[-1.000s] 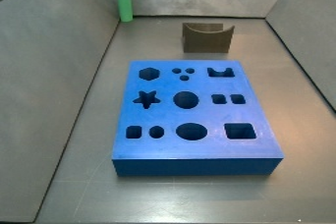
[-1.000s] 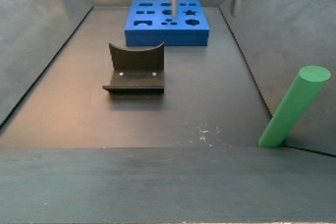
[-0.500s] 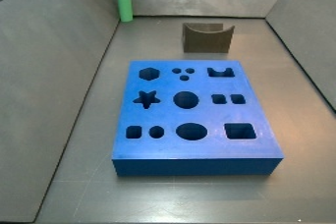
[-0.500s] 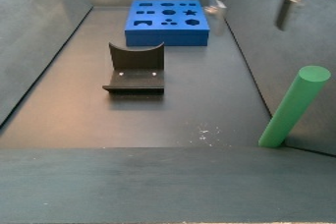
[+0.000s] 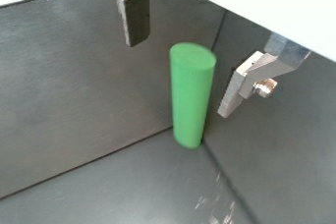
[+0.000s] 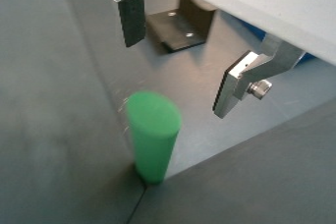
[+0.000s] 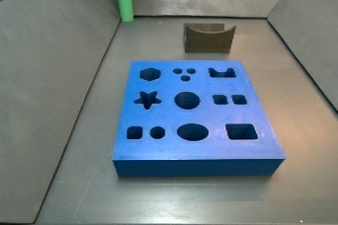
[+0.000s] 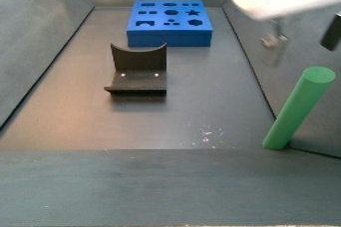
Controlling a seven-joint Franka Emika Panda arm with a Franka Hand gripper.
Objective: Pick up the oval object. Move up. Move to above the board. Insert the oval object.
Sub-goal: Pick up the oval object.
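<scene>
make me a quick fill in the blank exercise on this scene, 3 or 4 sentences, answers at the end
1. The oval object is bright ____ in colour.
2. The gripper hovers above the oval object with its jaws ____.
3. The board with the shaped holes is ____ in colour.
4. In a side view, the brown fixture stands between the oval object and the ____.

Missing words: green; open; blue; board
</scene>
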